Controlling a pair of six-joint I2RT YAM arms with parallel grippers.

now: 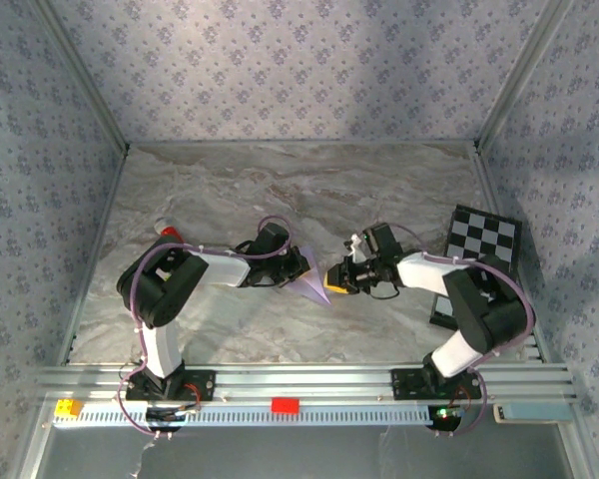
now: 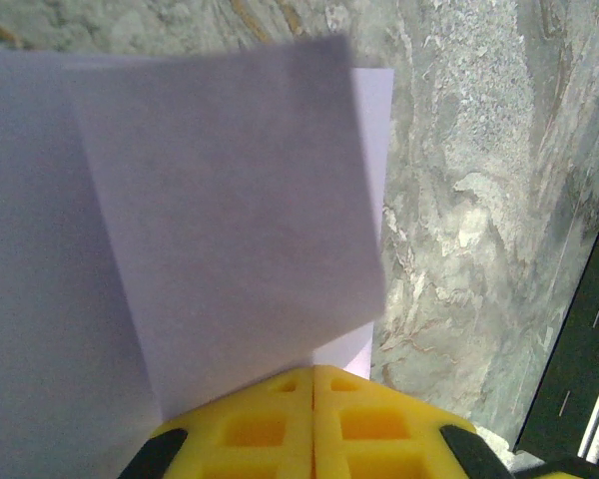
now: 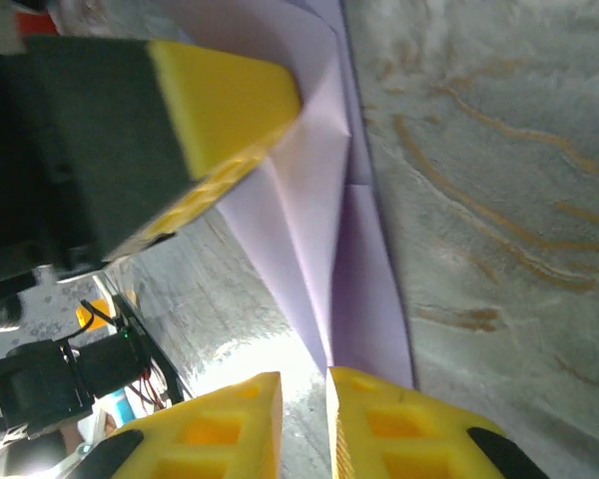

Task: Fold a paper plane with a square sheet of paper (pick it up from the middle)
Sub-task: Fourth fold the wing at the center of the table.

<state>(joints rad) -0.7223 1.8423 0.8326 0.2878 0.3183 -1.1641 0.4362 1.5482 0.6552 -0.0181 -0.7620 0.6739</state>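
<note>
Step in hand: sharpening a fold of the half-made plane, judged from the pointed, creased shape the square sheet of paper (image 1: 309, 285) had already taken.
Paper: held low at the desk (image 1: 280, 190) by the left hand alone near its middle; in the right wrist view it (image 3: 324, 249) showed several long creases running down to a narrow tip.
Left hand (image 1: 301, 265): yellow fingers pressed flat together on the paper, whose layers fanned out above them in the left wrist view (image 2: 230, 220).
Right hand (image 1: 337, 277): fingers a narrow slit apart, the paper's tip at the mouth of that slit (image 3: 304, 399); not visibly clamped on it.
Hands to each other: close, facing across the paper, the left finger showing large in the right wrist view.
Doing it well: the left hand should hold firm and steady as the anchor; the right should close squarely on the crease line, not beside it, and slide along it without tugging.
Risk: thin paper could tear or twist if both hands pulled apart, and a skewed pinch would set a crooked crease.
Off to the side: the checkered board (image 1: 484, 238) leaned well apart at the right.
</note>
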